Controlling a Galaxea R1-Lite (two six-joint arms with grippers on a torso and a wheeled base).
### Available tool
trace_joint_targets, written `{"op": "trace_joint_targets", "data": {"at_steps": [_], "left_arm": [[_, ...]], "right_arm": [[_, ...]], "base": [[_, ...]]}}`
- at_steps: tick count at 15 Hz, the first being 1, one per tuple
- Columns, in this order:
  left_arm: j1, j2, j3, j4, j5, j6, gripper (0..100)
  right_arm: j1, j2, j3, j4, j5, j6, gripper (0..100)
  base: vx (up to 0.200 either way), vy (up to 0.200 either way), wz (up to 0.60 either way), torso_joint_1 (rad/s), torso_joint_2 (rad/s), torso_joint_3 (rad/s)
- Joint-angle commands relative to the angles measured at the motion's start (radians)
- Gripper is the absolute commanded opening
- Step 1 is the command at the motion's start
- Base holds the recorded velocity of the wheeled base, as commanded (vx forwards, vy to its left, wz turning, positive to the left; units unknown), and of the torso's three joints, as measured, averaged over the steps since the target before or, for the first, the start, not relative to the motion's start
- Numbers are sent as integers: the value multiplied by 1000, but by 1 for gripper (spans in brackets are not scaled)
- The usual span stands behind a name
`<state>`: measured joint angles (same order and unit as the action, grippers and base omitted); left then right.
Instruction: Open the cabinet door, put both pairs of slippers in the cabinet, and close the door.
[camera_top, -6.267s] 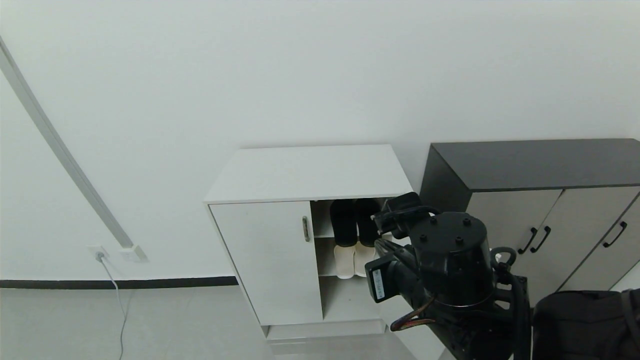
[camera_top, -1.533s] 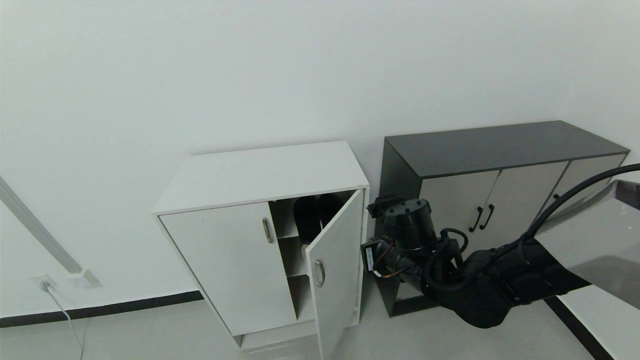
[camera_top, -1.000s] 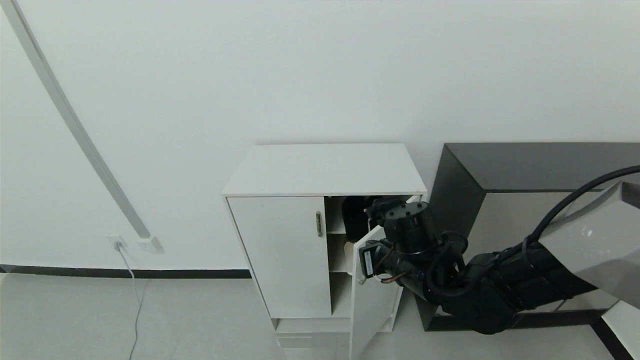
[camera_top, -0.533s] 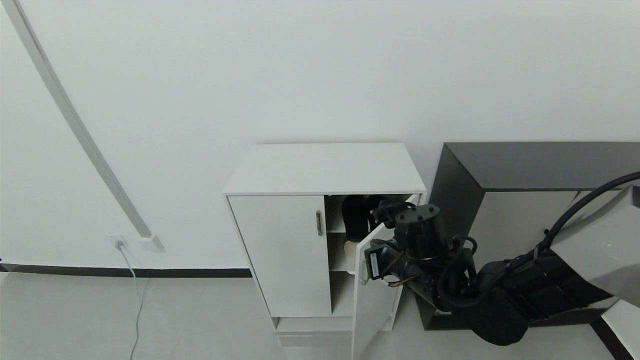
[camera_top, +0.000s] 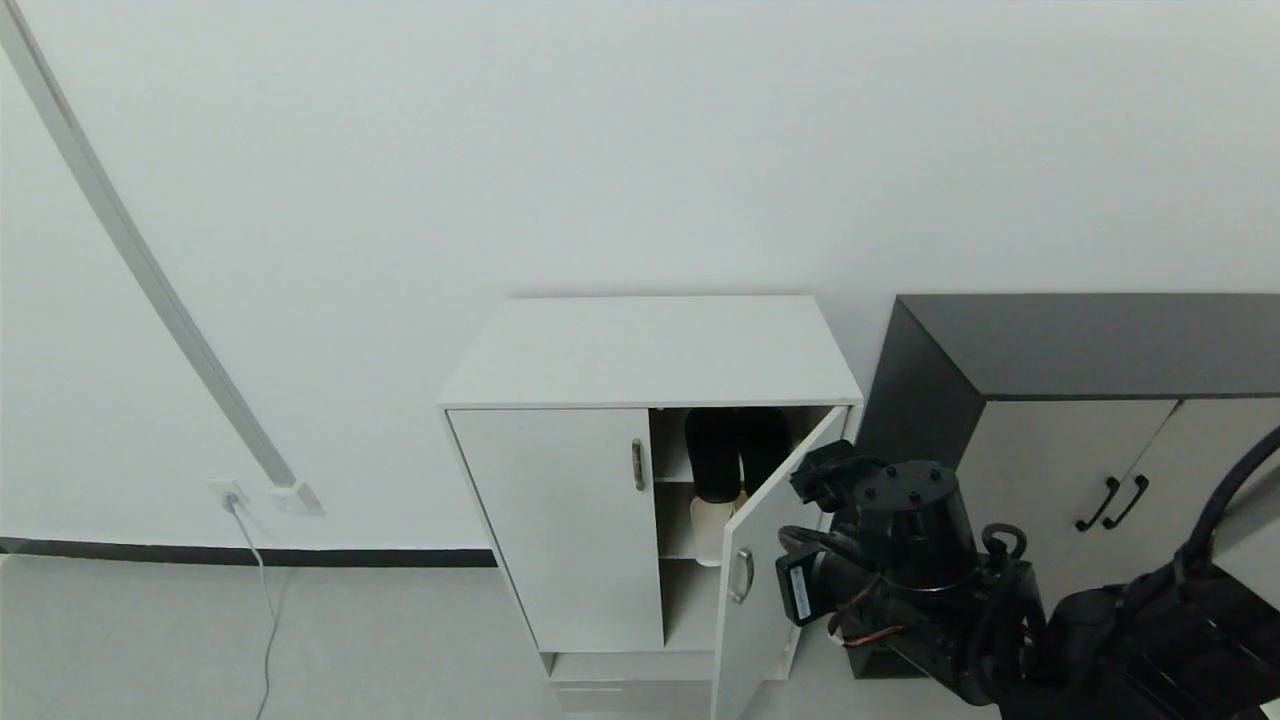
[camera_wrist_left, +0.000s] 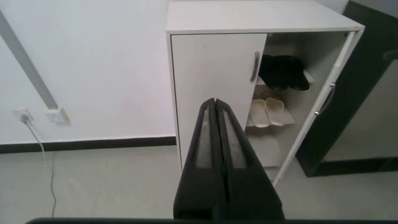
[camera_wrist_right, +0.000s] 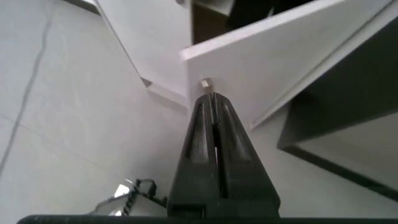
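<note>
Crowding the half-open door (camera_top: 756, 600), a dark sideboard (camera_top: 1090, 345) stands beside.

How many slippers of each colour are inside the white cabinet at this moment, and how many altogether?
Black slippers, on the upper shelf of the white wooden cabinet: 2
Cream-white slippers, on the shelf below: 2
Total: 4

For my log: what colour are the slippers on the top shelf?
The top-shelf slippers are black, clearest in the left wrist view.
</note>
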<state>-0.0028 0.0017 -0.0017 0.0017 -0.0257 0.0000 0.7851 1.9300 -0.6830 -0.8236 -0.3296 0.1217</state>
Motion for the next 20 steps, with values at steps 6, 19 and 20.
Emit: {"op": "trace_joint_targets", "data": {"at_steps": [6,19,20], "left_arm": [[0,0,0,0,0,0,0],[0,0,0,0,0,0,0],[0,0,0,0,0,0,0]], "right_arm": [[2,49,23,-28,24,-1,0],[-40,241,-139,-29,60,-1,0],[-41,264,-170,-29,60,-1,0]], "base": [[0,0,0,0,0,0],[0,0,0,0,0,0],[0,0,0,0,0,0]]}}
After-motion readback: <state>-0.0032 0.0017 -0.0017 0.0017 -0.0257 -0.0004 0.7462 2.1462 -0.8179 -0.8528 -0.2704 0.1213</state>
